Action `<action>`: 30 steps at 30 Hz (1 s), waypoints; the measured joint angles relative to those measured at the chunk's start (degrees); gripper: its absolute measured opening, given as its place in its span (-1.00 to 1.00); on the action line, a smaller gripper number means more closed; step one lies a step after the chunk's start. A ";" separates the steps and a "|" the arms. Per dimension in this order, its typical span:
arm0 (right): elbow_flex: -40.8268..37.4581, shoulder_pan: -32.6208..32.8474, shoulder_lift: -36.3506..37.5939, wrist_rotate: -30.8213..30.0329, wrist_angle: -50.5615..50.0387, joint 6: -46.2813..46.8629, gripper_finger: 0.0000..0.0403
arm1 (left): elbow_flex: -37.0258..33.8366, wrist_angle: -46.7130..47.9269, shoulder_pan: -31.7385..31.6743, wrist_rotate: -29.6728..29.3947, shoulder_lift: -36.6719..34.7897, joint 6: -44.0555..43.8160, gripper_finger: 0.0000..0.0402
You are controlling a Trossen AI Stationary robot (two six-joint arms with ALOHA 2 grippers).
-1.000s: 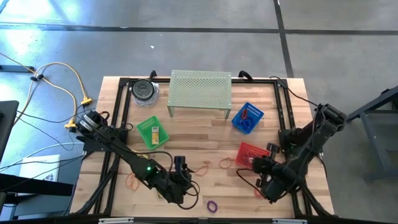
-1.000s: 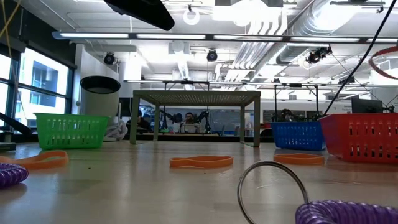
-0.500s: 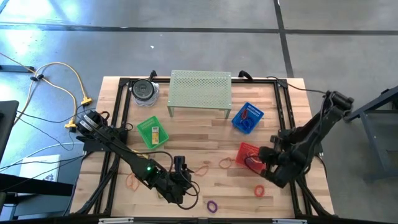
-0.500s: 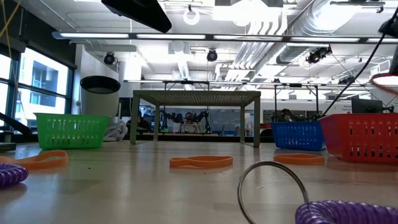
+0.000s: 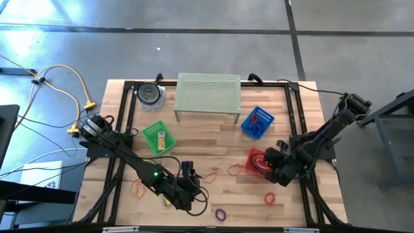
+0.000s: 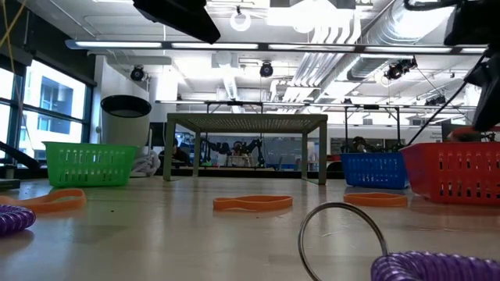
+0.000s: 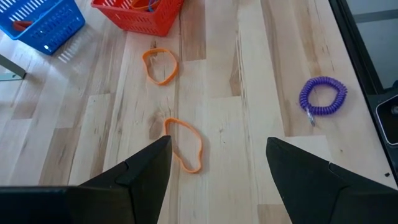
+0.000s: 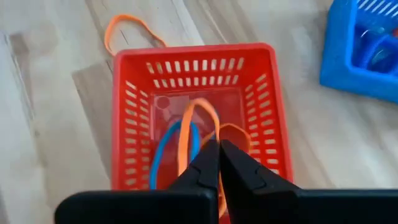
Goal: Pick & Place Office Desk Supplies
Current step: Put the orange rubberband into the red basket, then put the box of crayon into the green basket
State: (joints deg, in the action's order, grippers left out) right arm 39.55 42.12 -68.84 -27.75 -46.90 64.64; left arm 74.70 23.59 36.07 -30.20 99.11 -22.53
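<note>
Right gripper (image 8: 219, 163) clenched over the red basket (image 8: 273, 124), seemingly pinching an orange band (image 8: 198, 118) for drop-off inside, though the contact is hidden; left gripper (image 7: 217, 163) open above another orange loop (image 7: 183, 144), likely its next pick.

Right gripper (image 8: 218, 163) pinched closed, left gripper (image 7: 217, 165) spread wide, low near front edge

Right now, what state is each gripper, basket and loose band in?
Left gripper: open, empty, over the near orange band.
Right gripper: shut on an orange band, above the red basket.
Blue basket: holds bands.
Purple coil: loose on table.
</note>
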 joint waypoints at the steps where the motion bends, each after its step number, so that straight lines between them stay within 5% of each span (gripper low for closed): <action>1: 0.00 -0.62 0.00 0.66 0.44 -0.02 -0.99 | 0.00 -0.01 -0.01 -0.01 0.00 0.00 0.26; 10: 0.00 -3.81 0.00 3.27 1.57 -1.70 -0.93 | 0.02 0.02 0.02 0.00 0.00 0.00 0.26; 20: 0.00 -4.03 0.00 4.27 2.12 -7.34 -0.18 | 0.02 0.17 0.04 0.00 0.00 -0.06 0.26; 24: 0.13 -3.49 0.00 -1.04 2.06 -12.65 -0.04 | 0.02 0.17 0.04 0.00 0.00 -0.06 0.26; 30: 3.53 -3.53 0.00 -7.22 2.02 -20.19 -0.10 | 0.02 0.17 -0.44 0.00 0.00 -0.02 0.26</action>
State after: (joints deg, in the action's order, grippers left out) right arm 43.08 38.59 -68.84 -34.97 -44.88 44.45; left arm 74.72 23.77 35.64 -30.20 99.11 -22.55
